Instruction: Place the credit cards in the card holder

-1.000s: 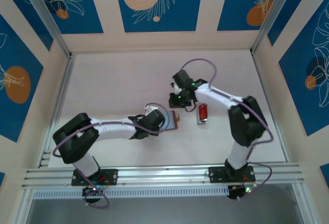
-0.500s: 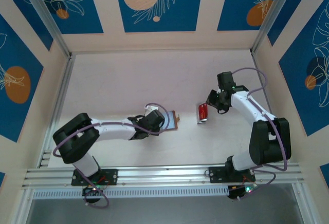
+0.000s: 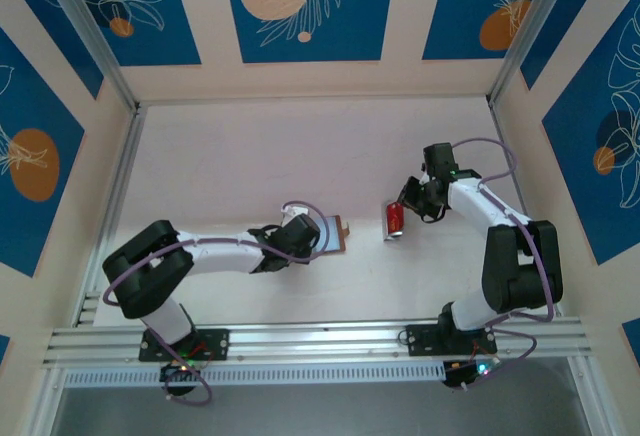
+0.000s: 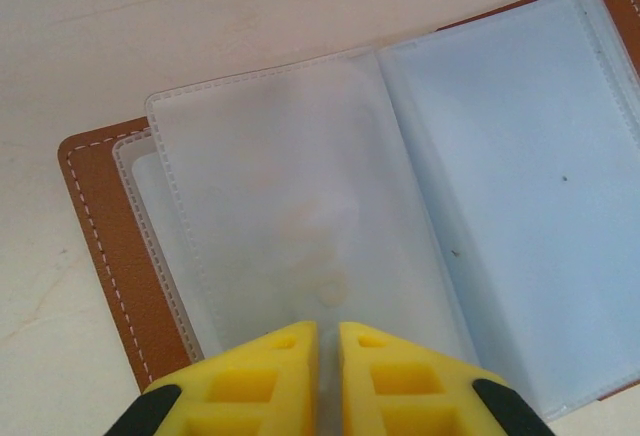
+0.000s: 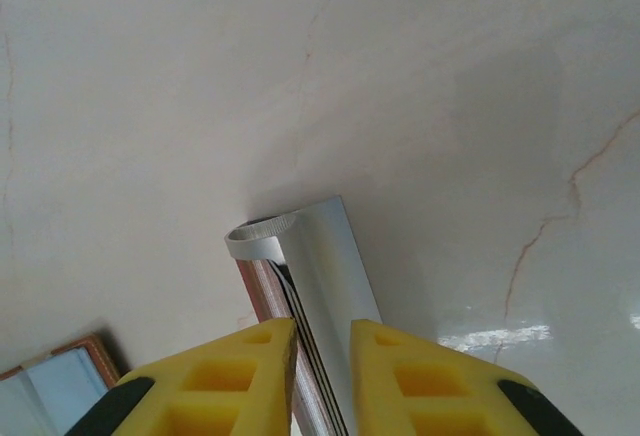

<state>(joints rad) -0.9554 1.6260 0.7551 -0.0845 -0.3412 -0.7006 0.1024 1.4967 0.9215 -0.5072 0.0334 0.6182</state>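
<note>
Left end effector point(image 4: 328, 330) hovers over the brown stitched card holder's point(image 4: 100, 216) translucent sleeve, while right end effector point(image 5: 322, 326) hovers near thin, silvery credit cards point(image 5: 322, 246).

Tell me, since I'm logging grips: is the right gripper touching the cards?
Not touching. Right wrist view: the cards lie beyond the right gripper's fingertips, not between the fingers.

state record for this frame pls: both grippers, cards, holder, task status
left gripper: slightly open, holding nothing, above a clear sleeve of the card holder
right gripper: part open, not yet holding the credit cards
card holder: lying open on the table, brown cover down, clear sleeves up
credit cards: one stack, silvery card outermost, reddish one behind it; to the right of the card holder, not touching it
status: stack not yet in the card holder
</note>
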